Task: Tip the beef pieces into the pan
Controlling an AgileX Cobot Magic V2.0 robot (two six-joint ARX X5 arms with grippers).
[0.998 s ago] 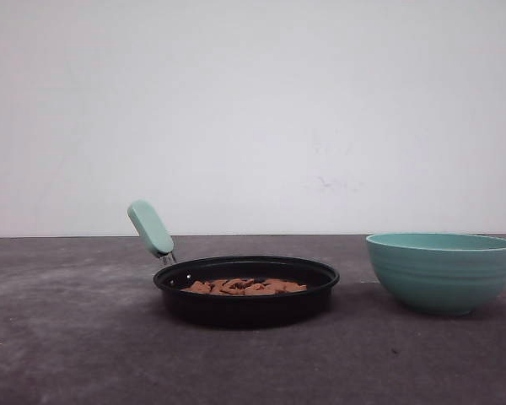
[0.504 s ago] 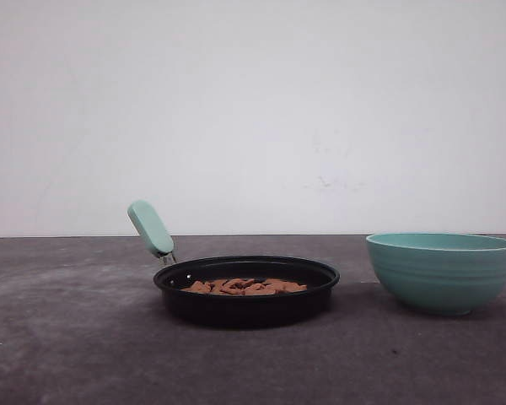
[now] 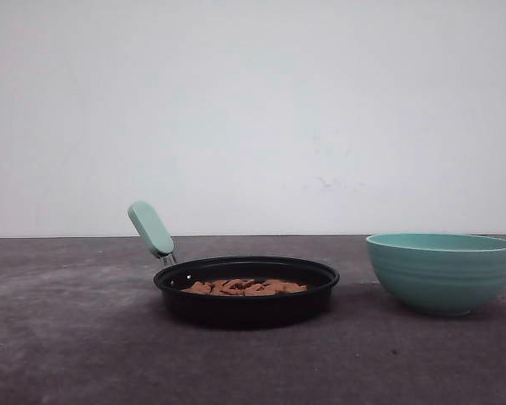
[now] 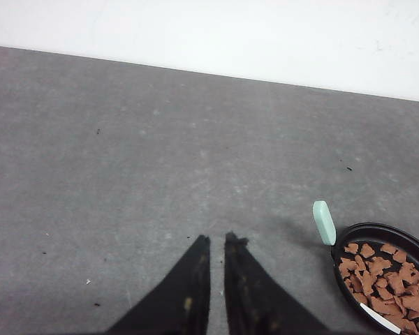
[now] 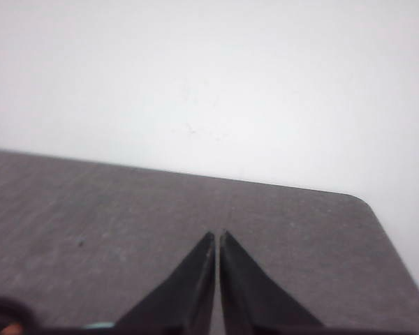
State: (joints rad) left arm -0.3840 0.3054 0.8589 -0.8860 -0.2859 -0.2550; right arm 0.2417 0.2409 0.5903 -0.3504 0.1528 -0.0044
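The left pincer (image 4: 214,241) hung over bare grey surface (image 4: 126,139) with its two dark fingers drawn nearly together, only a thin slit between the tips, and nothing held in them. The right pincer (image 5: 216,236) was the same: tips almost touching, empty, pointing across the surface toward its far right corner and the white wall beyond.

Off to one side of the left pincer sat the pan (image 3: 246,291), shallow, round and black, resting flat near the middle of the surface, somewhat nearer the front edge than the back. Its short mint-green handle (image 3: 150,229) rose at a slant from the rim on the side away from the bowl. The beef pieces (image 3: 244,287) already lay inside it in a loose, flat, reddish-brown layer, so to my eye the pouring looked done. The teal bowl (image 3: 443,272) stood upright toward the right edge, well apart from the pan; from where I stood I could not see into it.

The pieces looked small, light and loose, the sort that slide and scatter if their dish is tipped or jolted. The pan seemed rigid and not heavy, with a smooth low wall that offers little to grip. If it had to be moved, I would have taken it by the handle, clamped across its flat sides, and kept it level.
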